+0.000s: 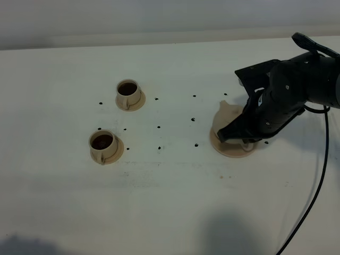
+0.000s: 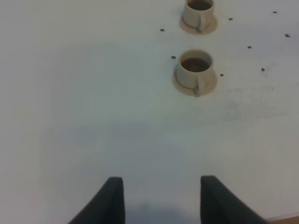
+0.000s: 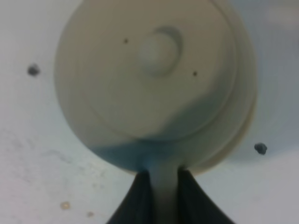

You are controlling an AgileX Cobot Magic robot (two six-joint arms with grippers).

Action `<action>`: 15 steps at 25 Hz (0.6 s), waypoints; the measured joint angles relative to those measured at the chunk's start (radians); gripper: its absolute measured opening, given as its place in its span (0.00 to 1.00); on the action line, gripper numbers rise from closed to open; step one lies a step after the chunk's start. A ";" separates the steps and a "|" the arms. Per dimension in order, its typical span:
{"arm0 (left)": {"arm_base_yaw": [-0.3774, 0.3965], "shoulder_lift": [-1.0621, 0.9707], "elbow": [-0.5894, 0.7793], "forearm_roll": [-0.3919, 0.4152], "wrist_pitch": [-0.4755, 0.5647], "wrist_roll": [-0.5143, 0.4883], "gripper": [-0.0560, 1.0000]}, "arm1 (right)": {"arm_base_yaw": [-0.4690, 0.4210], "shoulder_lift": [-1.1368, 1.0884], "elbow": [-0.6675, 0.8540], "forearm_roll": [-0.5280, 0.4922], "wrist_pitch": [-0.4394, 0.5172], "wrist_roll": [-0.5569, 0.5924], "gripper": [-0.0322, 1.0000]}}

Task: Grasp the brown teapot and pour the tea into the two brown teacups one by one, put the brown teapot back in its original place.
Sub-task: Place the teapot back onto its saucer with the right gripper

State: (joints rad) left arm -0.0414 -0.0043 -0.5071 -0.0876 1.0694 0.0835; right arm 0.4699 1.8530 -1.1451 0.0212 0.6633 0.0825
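Note:
The brown teapot (image 1: 224, 116) stands upright over the flat round saucer (image 1: 234, 151) at the right of the table, mostly hidden by my right arm. Its domed lid and knob fill the right wrist view as the teapot (image 3: 140, 79). My right gripper (image 1: 240, 139) (image 3: 161, 179) is shut on the teapot's handle. The two brown teacups (image 1: 127, 93) (image 1: 103, 145) stand on small saucers at the left, both with dark tea inside. In the left wrist view the near teacup (image 2: 195, 71) and the far teacup (image 2: 199, 11) lie ahead of my left gripper (image 2: 161, 196), which is open and holds nothing.
Small dark specks (image 1: 159, 127) dot the white table between the cups and the teapot. A black cable (image 1: 316, 191) hangs from the right arm down to the front edge. The left arm does not show in the high view.

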 joint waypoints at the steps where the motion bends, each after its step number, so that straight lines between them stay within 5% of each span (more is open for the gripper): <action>1: 0.000 0.000 0.000 0.000 0.000 0.000 0.39 | -0.002 0.000 0.008 0.002 -0.008 0.001 0.12; 15: 0.000 0.000 0.000 0.000 0.000 0.000 0.39 | -0.026 -0.002 0.064 0.049 -0.098 0.022 0.12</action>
State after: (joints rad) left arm -0.0414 -0.0043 -0.5071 -0.0876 1.0694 0.0835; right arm 0.4434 1.8512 -1.0811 0.0707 0.5648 0.1043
